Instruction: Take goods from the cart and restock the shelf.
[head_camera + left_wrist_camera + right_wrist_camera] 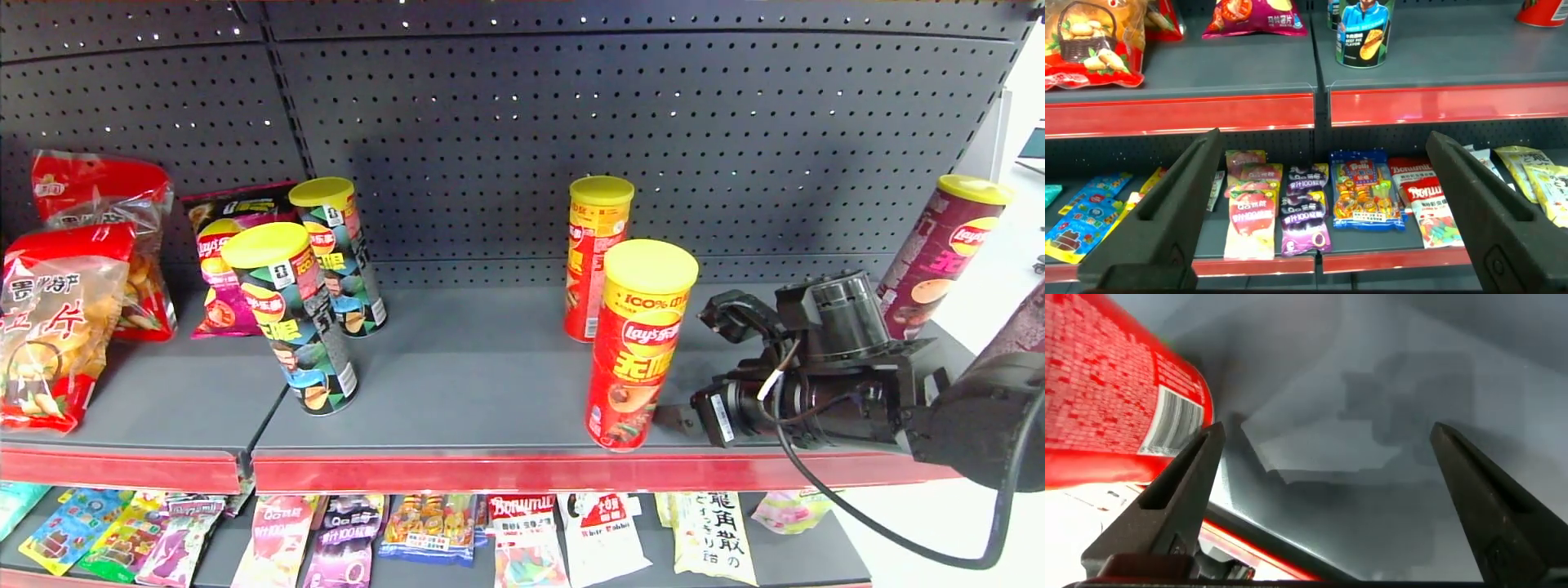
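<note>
A red chips can [641, 343] with a yellow lid stands upright near the front edge of the grey shelf [473, 384]. My right gripper [694, 367] sits just to its right at shelf level, open. In the right wrist view the can [1110, 384] lies outside one finger [1180, 490], with only bare shelf between the two fingers. A second red can [598, 253] stands behind the first. My left gripper [1323, 163] is open and holds nothing, facing the shelf front at the height of the lower shelf.
Two dark patterned cans [290, 318] [339, 253] stand to the left, and a maroon can [943, 253] at the far right. Snack bags [57, 343] fill the left shelf section. Several candy packets [1364, 192] lie on the lower shelf. A pegboard wall [571, 122] backs the shelf.
</note>
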Tool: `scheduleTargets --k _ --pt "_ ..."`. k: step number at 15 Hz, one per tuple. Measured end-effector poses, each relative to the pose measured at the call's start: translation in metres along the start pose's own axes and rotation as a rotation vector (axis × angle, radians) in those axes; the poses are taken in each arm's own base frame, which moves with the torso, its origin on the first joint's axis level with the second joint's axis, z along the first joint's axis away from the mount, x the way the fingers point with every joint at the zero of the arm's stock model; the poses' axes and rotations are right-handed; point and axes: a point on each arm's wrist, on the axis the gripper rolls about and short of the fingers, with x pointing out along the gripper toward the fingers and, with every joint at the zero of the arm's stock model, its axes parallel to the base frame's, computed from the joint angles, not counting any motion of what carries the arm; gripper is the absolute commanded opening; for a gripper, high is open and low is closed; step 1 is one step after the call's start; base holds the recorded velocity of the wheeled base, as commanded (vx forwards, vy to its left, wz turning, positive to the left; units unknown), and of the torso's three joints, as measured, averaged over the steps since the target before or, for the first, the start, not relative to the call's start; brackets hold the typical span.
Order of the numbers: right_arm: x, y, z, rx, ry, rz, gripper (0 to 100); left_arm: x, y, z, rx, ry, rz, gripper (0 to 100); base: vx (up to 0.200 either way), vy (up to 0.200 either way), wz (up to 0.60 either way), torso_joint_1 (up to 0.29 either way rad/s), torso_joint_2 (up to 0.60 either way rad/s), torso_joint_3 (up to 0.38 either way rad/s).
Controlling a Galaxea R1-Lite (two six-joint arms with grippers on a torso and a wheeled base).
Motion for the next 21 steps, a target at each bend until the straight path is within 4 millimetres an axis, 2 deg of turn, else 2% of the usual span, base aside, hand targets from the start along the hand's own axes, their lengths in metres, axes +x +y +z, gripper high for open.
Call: scheduleTargets --k 21 --pt "0.011 0.022 0.008 -0.047 -0.006 0.035 100 0.0 0.0 0.0 0.0 0.0 0.0 100 0.0 0.0 0.0 0.0 0.0 0.0"
